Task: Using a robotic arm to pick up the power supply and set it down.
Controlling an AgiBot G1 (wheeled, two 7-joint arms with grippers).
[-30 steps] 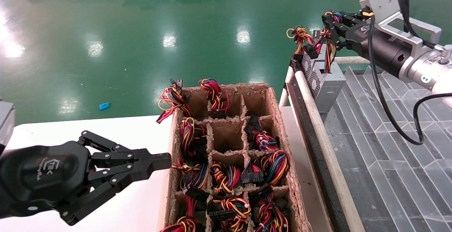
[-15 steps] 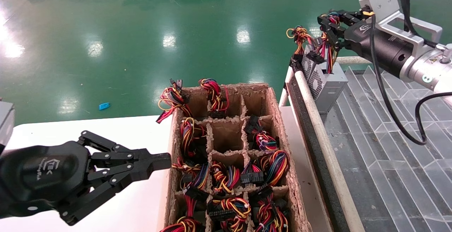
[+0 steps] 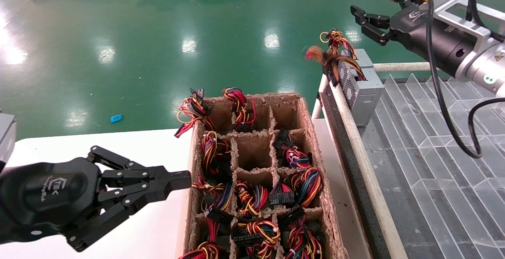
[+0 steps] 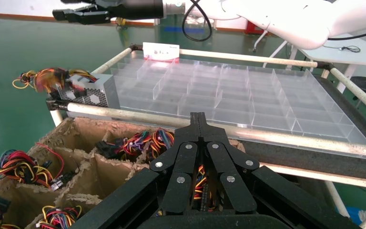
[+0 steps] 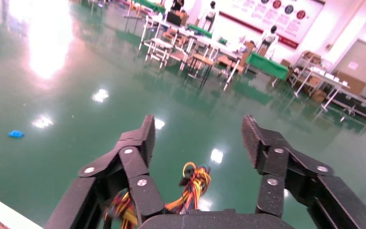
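A pulp-cardboard divider box (image 3: 303, 133) at lower centre holds coloured wire bundles (image 3: 300, 184) in most cells; one middle cell is bare. At upper right, the grey metal power supply (image 3: 365, 89), perforated face outward, stands on the clear ribbed tray (image 3: 426, 160) at its corner. The right pincer (image 3: 375, 10) hangs above it, spread wide, holding nothing. The left pincer (image 3: 179, 180), pressed together, sits over the white table (image 3: 130, 144) at lower left.

The power supply (image 3: 361, 89) sits in the tray's (image 3: 434, 164) far-left corner, right of the carton (image 3: 311, 140).
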